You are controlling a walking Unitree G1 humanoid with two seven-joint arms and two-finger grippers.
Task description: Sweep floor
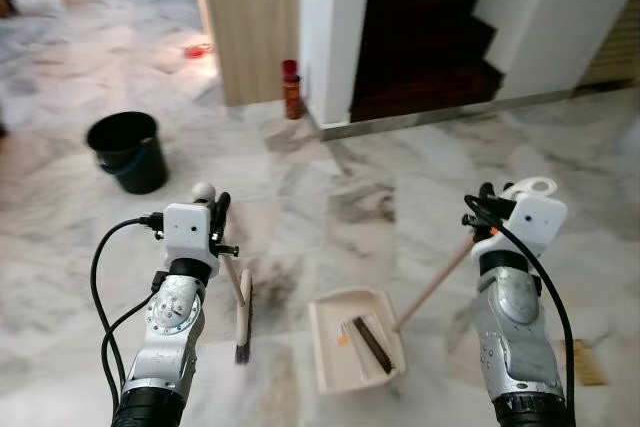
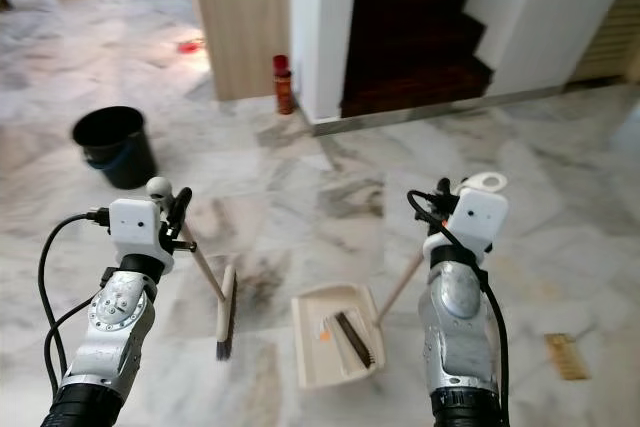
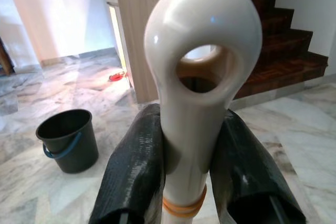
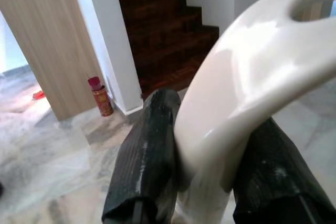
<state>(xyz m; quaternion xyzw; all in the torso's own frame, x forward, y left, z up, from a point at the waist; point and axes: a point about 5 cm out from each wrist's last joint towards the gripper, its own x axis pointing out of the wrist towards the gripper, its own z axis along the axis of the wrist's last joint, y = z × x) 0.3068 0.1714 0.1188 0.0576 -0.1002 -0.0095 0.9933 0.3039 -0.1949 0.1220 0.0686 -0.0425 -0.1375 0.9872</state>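
Observation:
My left gripper (image 1: 218,209) is shut on the broom handle (image 1: 231,275), whose cream knob with a hole (image 3: 202,61) sits between the black fingers (image 3: 134,177). The broom head (image 1: 243,321) rests on the marble floor, bristles down. On my right, the other gripper (image 1: 488,209) is shut on the dustpan's handle (image 1: 432,287), with its cream grip (image 4: 247,87) clamped between the fingers (image 4: 149,156). The cream dustpan (image 1: 340,357) lies flat on the floor just right of the broom head, with a dark strip of debris (image 1: 371,342) inside.
A black bucket (image 1: 128,151) stands at the far left. A red canister (image 1: 291,89) sits by the wooden panel (image 1: 250,17) and white pillar. Dark stairs (image 1: 425,37) rise at the back. A small red item (image 1: 197,50) lies far off, and a small tan piece of litter is at the right.

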